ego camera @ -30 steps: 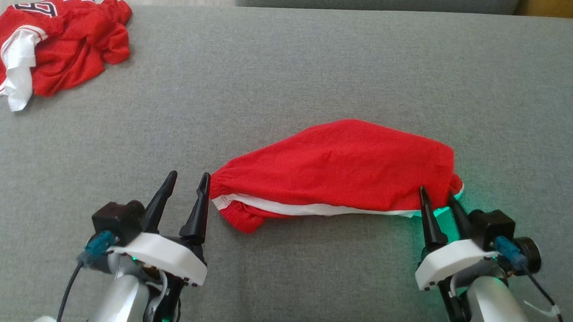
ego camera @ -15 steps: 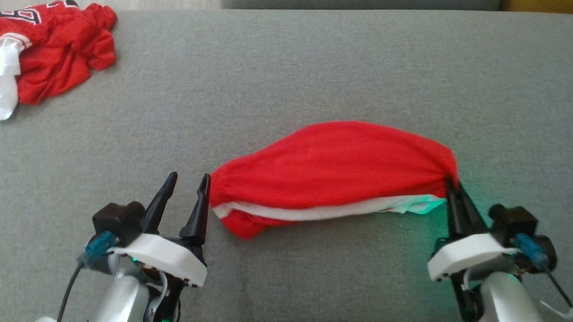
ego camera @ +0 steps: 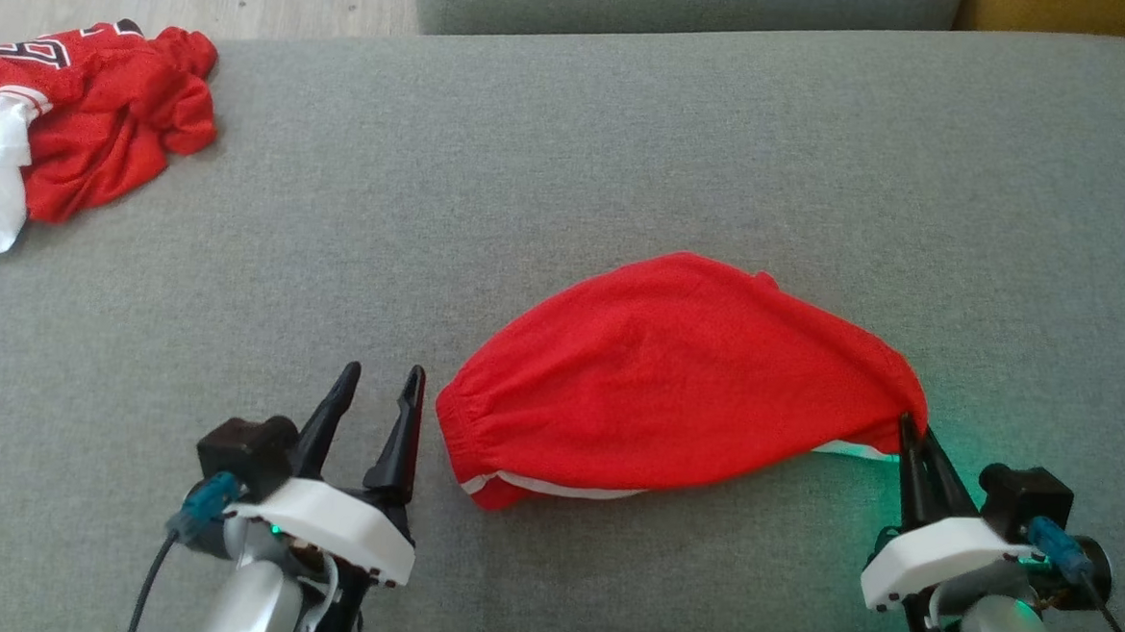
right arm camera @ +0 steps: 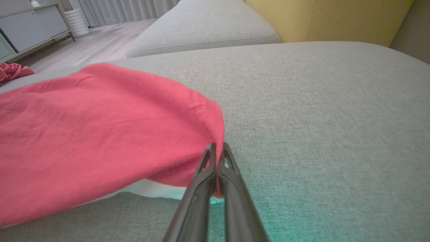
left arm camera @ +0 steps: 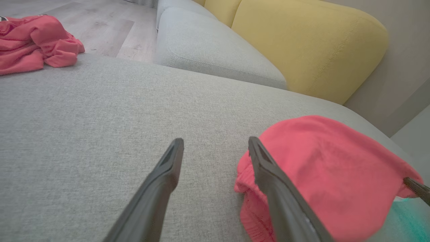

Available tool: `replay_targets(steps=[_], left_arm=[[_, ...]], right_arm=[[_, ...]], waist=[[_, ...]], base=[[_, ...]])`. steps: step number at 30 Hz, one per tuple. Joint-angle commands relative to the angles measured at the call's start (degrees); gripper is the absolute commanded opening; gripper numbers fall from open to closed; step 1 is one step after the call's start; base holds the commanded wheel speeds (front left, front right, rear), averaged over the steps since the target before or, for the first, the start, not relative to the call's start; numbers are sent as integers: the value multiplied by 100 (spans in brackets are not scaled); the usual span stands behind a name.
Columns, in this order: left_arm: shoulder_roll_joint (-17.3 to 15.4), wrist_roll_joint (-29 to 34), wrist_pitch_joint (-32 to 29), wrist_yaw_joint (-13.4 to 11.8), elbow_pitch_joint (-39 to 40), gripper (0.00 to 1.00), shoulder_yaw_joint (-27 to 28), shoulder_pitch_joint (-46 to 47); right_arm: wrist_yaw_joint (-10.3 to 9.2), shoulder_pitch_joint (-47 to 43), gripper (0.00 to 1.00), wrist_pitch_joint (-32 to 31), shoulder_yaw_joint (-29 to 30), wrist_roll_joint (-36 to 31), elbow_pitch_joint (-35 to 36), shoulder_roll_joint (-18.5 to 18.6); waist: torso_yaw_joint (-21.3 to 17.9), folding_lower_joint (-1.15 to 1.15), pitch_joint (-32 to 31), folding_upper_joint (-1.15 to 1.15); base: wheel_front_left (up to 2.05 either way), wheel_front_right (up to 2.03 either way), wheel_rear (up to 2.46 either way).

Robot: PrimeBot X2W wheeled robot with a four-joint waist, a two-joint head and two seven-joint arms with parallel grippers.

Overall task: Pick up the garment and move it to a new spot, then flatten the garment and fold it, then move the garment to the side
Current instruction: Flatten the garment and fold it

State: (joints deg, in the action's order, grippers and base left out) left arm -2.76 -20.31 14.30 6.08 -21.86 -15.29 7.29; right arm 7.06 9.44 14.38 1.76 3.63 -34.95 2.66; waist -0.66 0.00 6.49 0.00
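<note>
Garment (ego camera: pixel 675 380) bunched rightward by right end effector (ego camera: pixel 908 429) (clamped on corner).

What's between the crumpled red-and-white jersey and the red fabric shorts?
Only bare grey sofa cushion lies between the jersey and the shorts; the head view shows it.

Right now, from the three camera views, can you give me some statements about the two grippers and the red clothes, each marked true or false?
1. The right gripper is shut on a corner of the red garment. True.
2. The left gripper grips the garment too. False: it stands open beside the elastic edge, holding nothing.
3. The garment lies on a wooden floor. False: it lies on the grey cushion.
4. A crumpled red jersey lies at the cushion's far left corner. True.
</note>
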Motion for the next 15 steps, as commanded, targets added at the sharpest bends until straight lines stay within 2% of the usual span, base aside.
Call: replay_targets(steps=[1,7,15], left_arm=[[-12,-32,70,3,160,100,133,118],[-12,-75,70,3,178,100,111,102],[-12,-80,70,-19,393,100,178,48]], right_arm=[[43,87,98,62,-130,28,105,21],[43,97,100,62,-41,10,204,21],[43,63,100,62,174,-118,959,21]], waist=[[9,0,-12,0],[44,0,-46,0],[60,0,-136,0]], base=[[0,0,0],[0,0,0],[0,0,0]])
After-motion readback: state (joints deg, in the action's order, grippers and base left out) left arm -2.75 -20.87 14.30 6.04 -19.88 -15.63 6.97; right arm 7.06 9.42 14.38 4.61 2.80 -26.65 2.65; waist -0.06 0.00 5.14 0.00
